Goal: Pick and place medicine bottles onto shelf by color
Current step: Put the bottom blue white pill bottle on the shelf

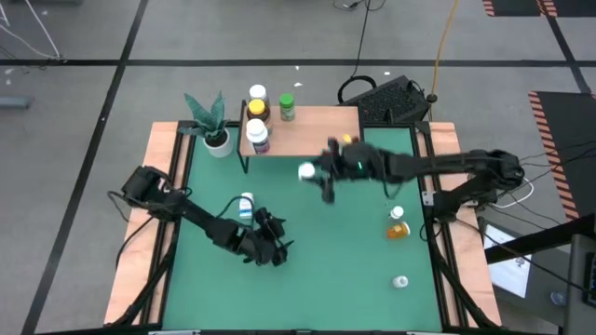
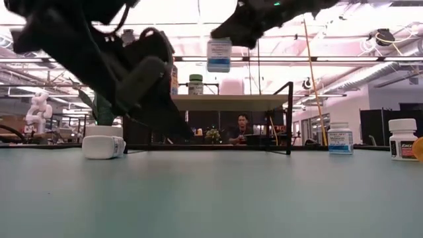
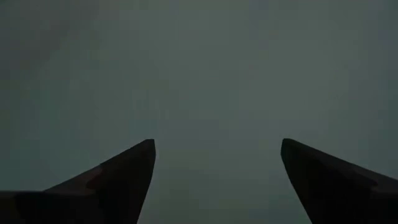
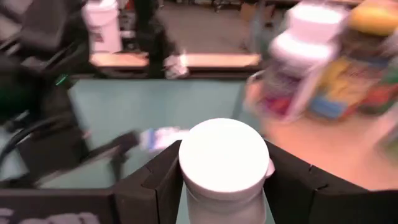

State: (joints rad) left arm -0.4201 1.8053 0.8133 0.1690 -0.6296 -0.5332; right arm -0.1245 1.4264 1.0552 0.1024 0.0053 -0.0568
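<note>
The shelf (image 1: 317,130) stands at the table's far edge. Near its left end stand a white-capped bottle (image 1: 257,93), an amber one with a yellow cap (image 1: 257,110), a white one (image 1: 259,138) and a green one (image 1: 287,108). My right gripper (image 1: 315,173) is shut on a white bottle (image 2: 219,55) in the air, just in front of the shelf. Another white bottle (image 1: 246,206) lies on its side on the green table. My left gripper (image 1: 276,247) stands open over bare table to the near right of it, with nothing between its fingers (image 3: 118,180). My right gripper pinches the white bottle's body just below the cap (image 4: 224,196) between its two fingers (image 4: 155,183), one on each side. The fingers come nearly level from the table's right. The bottle stands upright, cap up, lifted clear above shelf height.
A potted plant (image 1: 214,126) stands left of the shelf. An orange bottle (image 1: 399,230) lies and two white ones (image 1: 397,213) (image 1: 400,281) stand near the table's right edge. A keyboard (image 1: 396,100) lies beyond the table. A person (image 2: 242,127) sits in the room behind.
</note>
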